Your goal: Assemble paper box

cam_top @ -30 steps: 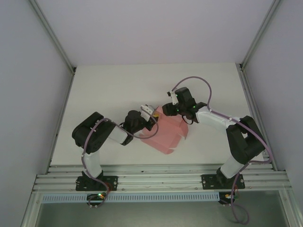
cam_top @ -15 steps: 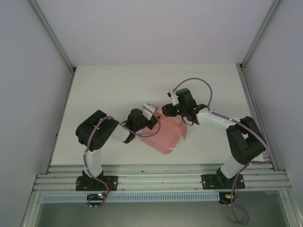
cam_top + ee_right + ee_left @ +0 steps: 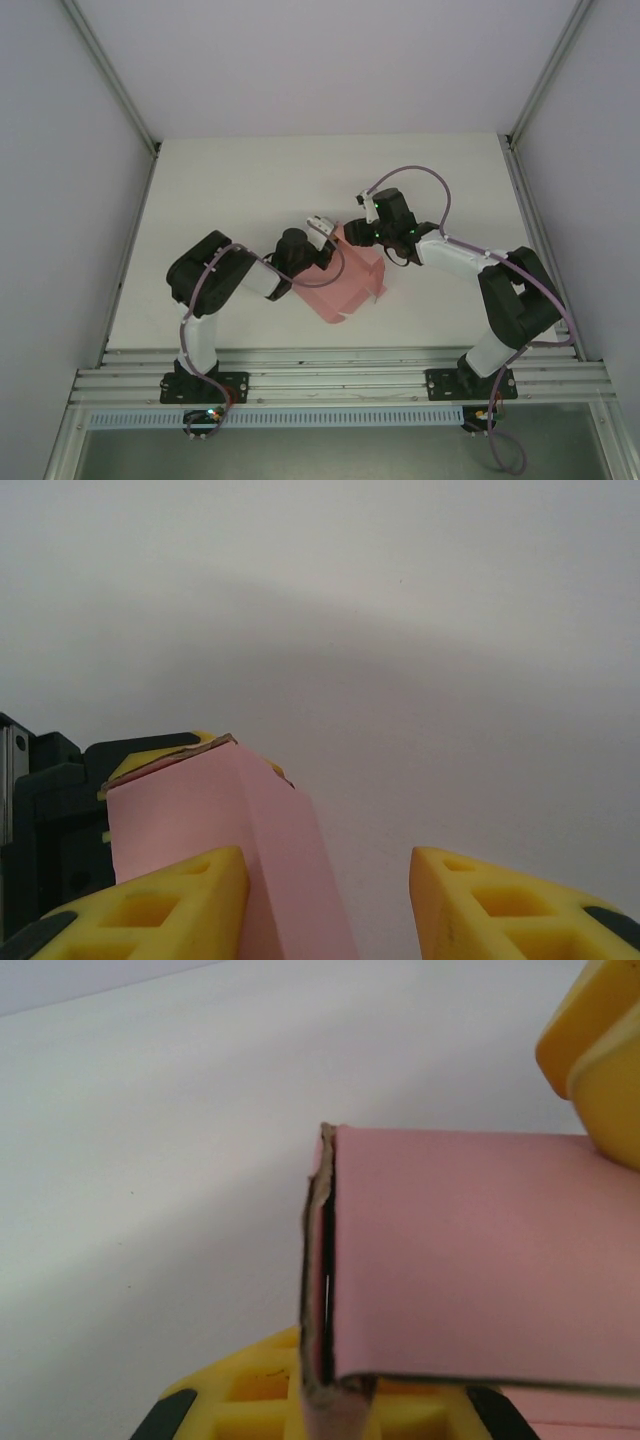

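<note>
The paper box (image 3: 345, 285) looks to be partway built, and I judge it near the middle of the job. It lies on the white tabletop (image 3: 250, 180) between the two arms, with its far corner raised where both hands meet. The near part sits lower and looser, with one small flap sticking out to the right. The left hand (image 3: 318, 230) is pressed together on a doubled-over wall. Its wrist view shows the folded edge (image 3: 322, 1290) running down into the yellow fingers (image 3: 250, 1405), so that wall is creased and pinched. The right hand (image 3: 325, 905) stands spread, the pink panel (image 3: 200, 810) resting against one finger (image 3: 170, 900) and well clear of the other (so it steadies rather than grips). What is left, as far as I can judge, is to raise and tuck the remaining walls and flaps. Little else is around: pale enclosure walls and a metal rail (image 3: 340, 378) along the near edge. The main obstacle is crowding, since both hands work the same corner.
</note>
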